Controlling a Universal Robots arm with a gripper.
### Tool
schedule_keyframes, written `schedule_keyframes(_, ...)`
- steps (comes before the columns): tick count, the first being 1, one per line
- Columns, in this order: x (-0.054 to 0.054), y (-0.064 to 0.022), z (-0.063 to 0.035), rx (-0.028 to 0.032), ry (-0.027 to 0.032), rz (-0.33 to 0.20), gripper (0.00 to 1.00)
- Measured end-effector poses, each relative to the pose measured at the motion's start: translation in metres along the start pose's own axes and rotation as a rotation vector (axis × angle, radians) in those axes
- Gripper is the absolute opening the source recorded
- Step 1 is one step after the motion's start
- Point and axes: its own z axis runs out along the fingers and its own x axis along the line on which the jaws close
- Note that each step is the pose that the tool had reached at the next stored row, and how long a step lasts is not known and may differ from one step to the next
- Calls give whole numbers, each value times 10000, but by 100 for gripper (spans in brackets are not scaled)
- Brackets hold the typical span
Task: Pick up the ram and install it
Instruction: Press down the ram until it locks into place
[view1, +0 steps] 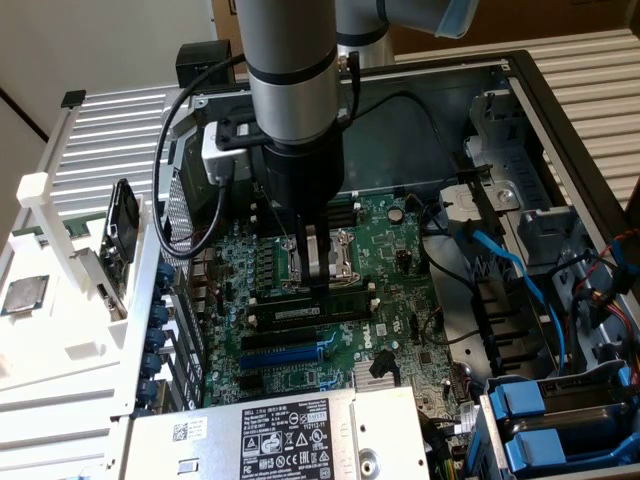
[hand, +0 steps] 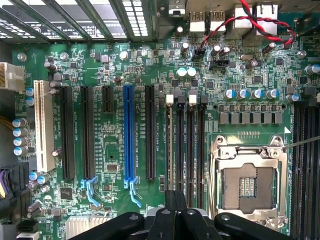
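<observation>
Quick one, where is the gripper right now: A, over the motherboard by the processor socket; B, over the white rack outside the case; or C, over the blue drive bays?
A: in the exterior view the gripper hangs above the motherboard, right by the processor socket.

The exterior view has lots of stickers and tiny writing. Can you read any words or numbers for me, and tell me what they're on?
"DELL": on the white label of the silver power supply box.
All other print on that label: too small to read.
White lettering on the green motherboard, both views: too blurred to read.
Pale label on the ram: unreadable.
</observation>
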Motion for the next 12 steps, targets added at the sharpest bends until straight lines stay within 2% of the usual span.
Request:
schedule_keyframes(4,0,0,11,-53,1,-1,11)
schedule_keyframes(12,-11,-9,21,-62,-1,-3,11)
